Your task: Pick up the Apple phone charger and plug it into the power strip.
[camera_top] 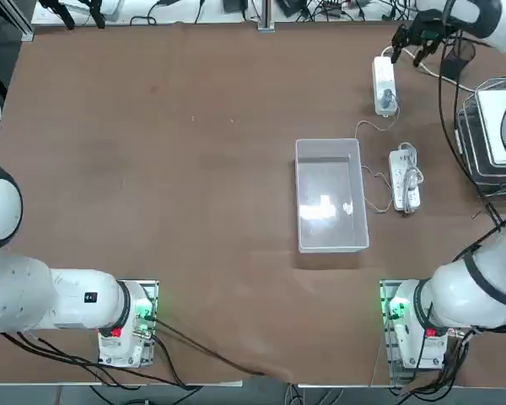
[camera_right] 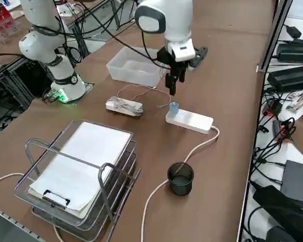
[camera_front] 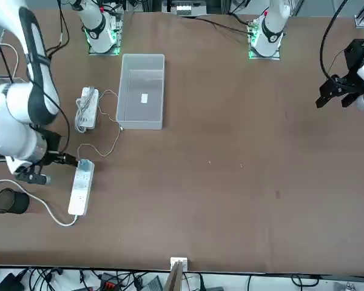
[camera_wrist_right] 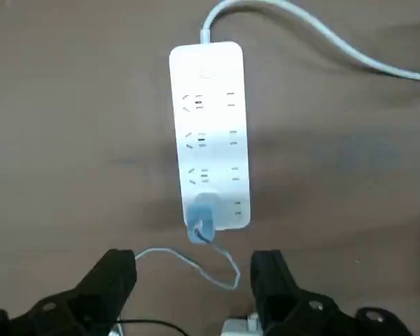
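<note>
Pincer (camera_wrist_right: pixel 192 280) spread, empty, above the charger (camera_wrist_right: pixel 201 217) seated in the strip (camera_wrist_right: pixel 208 133) end socket. Could snag the thin cable (camera_wrist_right: pixel 196 262) trailing at the strip's 6 o'clock end and tug the plug loose.

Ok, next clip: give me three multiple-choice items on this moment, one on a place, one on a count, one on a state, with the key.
1. Where is the Apple phone charger?
A. In the clear plastic bin
B. Standing in the end of the power strip
C. Inside the black cup

2. How many white strips with sockets lie on the table?
A. One
B. Two
C. Four

3. What is the right gripper doing?
A. Open, holding nothing, above the charger
B. Shut on the charger
C. Shut on the strip's thick cord

Key:
1 B: the charger stands on the power strip at the end away from its thick cord, its thin cable trailing off.
2 B: the top view shows the power strip and a second strip wrapped in wires beside the bin.
3 A: both fingers stand apart with only table between them.
</note>
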Available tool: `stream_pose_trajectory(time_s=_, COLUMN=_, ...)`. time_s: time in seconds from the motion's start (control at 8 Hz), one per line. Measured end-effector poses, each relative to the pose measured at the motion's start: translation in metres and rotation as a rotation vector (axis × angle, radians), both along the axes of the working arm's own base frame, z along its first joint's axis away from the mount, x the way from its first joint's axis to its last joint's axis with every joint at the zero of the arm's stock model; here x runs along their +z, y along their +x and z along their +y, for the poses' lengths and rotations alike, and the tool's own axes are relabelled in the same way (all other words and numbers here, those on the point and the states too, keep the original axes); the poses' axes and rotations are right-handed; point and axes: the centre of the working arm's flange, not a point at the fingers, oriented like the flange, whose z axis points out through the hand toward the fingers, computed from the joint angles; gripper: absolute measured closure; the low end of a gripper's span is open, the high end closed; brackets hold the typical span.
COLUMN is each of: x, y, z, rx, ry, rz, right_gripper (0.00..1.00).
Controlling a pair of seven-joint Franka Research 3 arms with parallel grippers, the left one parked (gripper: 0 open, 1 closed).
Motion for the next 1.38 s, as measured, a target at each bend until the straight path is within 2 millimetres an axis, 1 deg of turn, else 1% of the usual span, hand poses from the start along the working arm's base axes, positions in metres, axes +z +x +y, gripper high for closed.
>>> stream_pose_trajectory(time_s=0.38, x=0.074, y=-0.015, z=-0.004, rx=0.014, ry=-0.011, rz=-0.072, right_gripper=0.0)
stream_pose_trajectory(time_s=0.5, x=0.096, y=-0.023, z=-0.006, rx=0.04, ry=-0.015, rz=-0.084, right_gripper=0.0)
stream_pose_trajectory(time_s=0.62, x=0.113, y=-0.031, z=-0.007, rx=0.077, ry=-0.019, rz=-0.083, right_gripper=0.0)
stream_pose_trajectory(time_s=0.88, x=0.14, y=-0.046, z=-0.015, rx=0.146, ry=-0.023, rz=-0.066, right_gripper=0.0)
stream_pose_trajectory(time_s=1.25, x=0.18, y=-0.061, z=-0.02, rx=0.168, ry=-0.029, rz=-0.083, right_gripper=0.0)
stream_pose_trajectory(time_s=1.38, x=0.191, y=-0.067, z=-0.019, rx=0.169, ry=-0.03, rz=-0.079, right_gripper=0.0)
